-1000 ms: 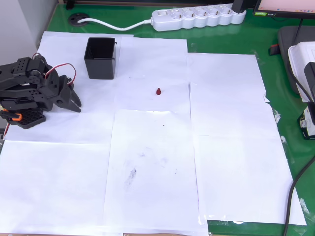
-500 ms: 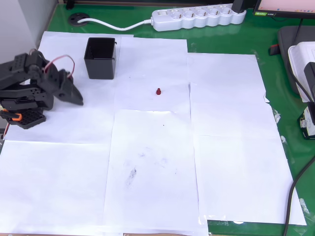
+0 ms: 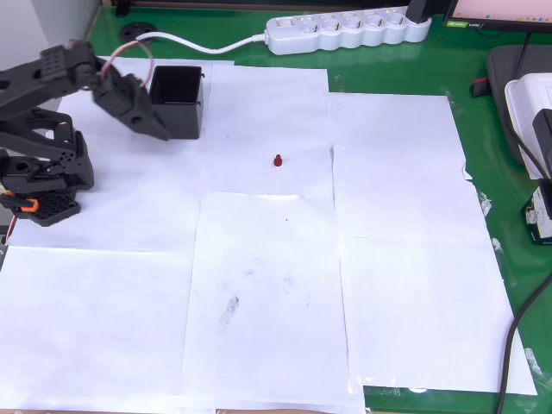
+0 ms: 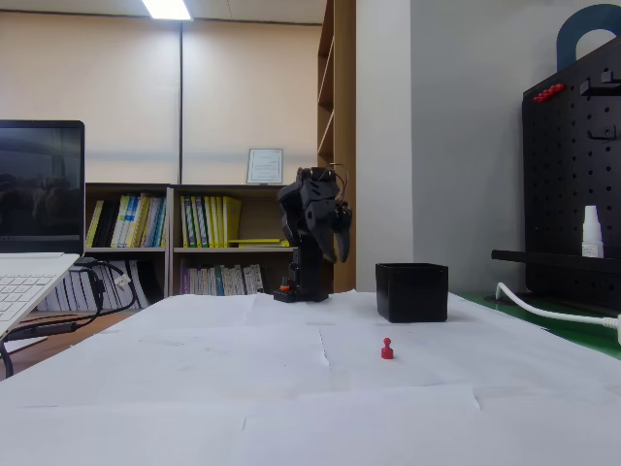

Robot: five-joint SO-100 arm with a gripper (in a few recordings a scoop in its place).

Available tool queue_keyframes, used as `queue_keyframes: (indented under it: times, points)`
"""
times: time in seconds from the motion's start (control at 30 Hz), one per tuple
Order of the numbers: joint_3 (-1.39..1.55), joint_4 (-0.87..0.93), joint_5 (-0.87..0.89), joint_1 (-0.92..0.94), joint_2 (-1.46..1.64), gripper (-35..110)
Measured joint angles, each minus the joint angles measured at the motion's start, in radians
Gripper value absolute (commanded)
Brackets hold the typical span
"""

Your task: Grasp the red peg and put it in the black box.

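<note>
Red peg lying free on the paper, gripper raised near the black box.

Overhead view: the gripper (image 3: pixel 153 129) is seen overlapping the black box (image 3: pixel 178 101), jaw gap unclear; the red peg (image 3: pixel 278 160) is well apart. Fixed view: the peg (image 4: pixel 387 349) is seen standing before the box (image 4: pixel 412 291).

ceiling: a strip light (image 4: pixel 167 8) glows high above and left of the gripper (image 4: pixel 338 243) in the fixed view.
back wall: a beige wall (image 4: pixel 116 87) stands far behind the gripper, with a framed sheet (image 4: pixel 264 166) just left of it in the picture.
shelving: a low bookshelf (image 4: pixel 194 238) full of books runs behind and left of the gripper; a tall wooden shelf unit (image 4: pixel 340 97) rises directly behind it.
right side: a grey wall (image 4: pixel 466 126) lies to the gripper's right, and a black pegboard (image 4: pixel 572 175) further right.
table: a green table (image 3: pixel 405 69) is covered with white paper sheets (image 3: pixel 267 285) below the gripper and spreading right of it in the overhead view.
power: a white power strip (image 3: pixel 345 30) lies up and right of the gripper there.
</note>
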Motion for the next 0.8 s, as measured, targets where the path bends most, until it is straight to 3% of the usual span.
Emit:
queue_keyframes:
  times: [0.5, 0.8]
  points:
    - [-0.428, -1.049, -0.121, 0.078, 0.337, 0]
    - [-0.575, -1.416, -0.1, 0.078, 0.479, 0]
